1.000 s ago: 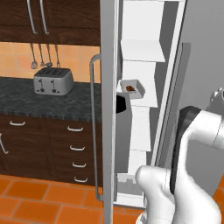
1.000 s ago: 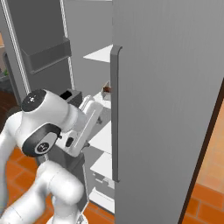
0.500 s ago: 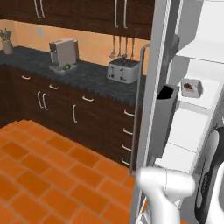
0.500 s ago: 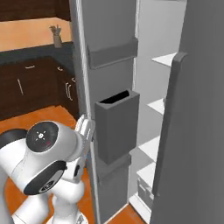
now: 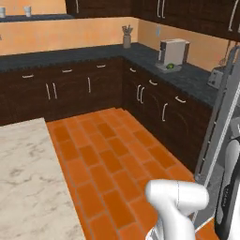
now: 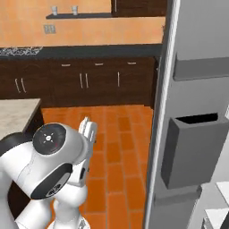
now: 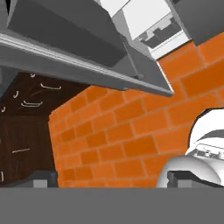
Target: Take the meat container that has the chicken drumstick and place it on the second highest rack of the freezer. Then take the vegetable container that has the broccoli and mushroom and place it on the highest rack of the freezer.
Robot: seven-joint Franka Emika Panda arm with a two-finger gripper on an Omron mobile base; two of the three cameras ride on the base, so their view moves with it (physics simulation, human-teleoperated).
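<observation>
Status: tool [image 7: 118, 177] is empty. The fingertips [image 7: 43, 177] stand wide apart with nothing between them, only orange floor tiles [image 7: 131, 131] beyond. The freezer [image 6: 192, 112] is open, with its grey door running across just above and ahead of the tool. A sliver of white interior [image 7: 144, 17] sits past the door on the far side. The door bin [image 6: 194, 147] looks bare from the right base view. I can't confirm the placement of the meat container on the second highest rack; the vegetable container is not yet on the highest. The vegetable tray's position can be told from these views. With the tool empty and pointing off the shelves toward the floor and the dark cabinets [image 5: 159, 108], my guess is I'm between carries rather than mid-placement. The marble desk [image 5: 28, 178] lies well off to the tool's left, across the tiles, but the pickup spot is the dark counter by the coffee machine, where the vegetable tray stands. To do: find the vegetable container, grasp it, bring it to the open freezer and set it on its rack.
</observation>
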